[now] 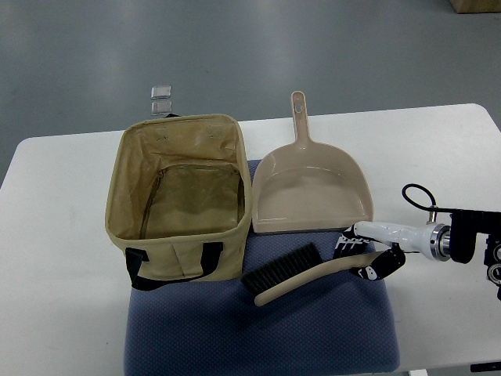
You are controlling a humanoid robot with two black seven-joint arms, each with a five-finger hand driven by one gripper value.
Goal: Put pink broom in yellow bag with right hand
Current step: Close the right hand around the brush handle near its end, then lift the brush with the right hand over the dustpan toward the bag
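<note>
On the white counter (70, 235), the right hand's (368, 254) fingers (346, 241) gripped the broom (301, 276) handle; the bag (176, 196), well left of them, sat empty, so lifting and bagging remained.

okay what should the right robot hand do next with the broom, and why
Probably close firmly on the handle and lift: the right robot hand is at the handle end of the pink broom, which lies flat on the blue mat, outside the open yellow bag.

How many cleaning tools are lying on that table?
2. The dustpan lies right of the bag, handle pointing away from the robot. The brush lies just in front of it on the blue mat, its handle in the right hand. The bag looks empty.
</note>
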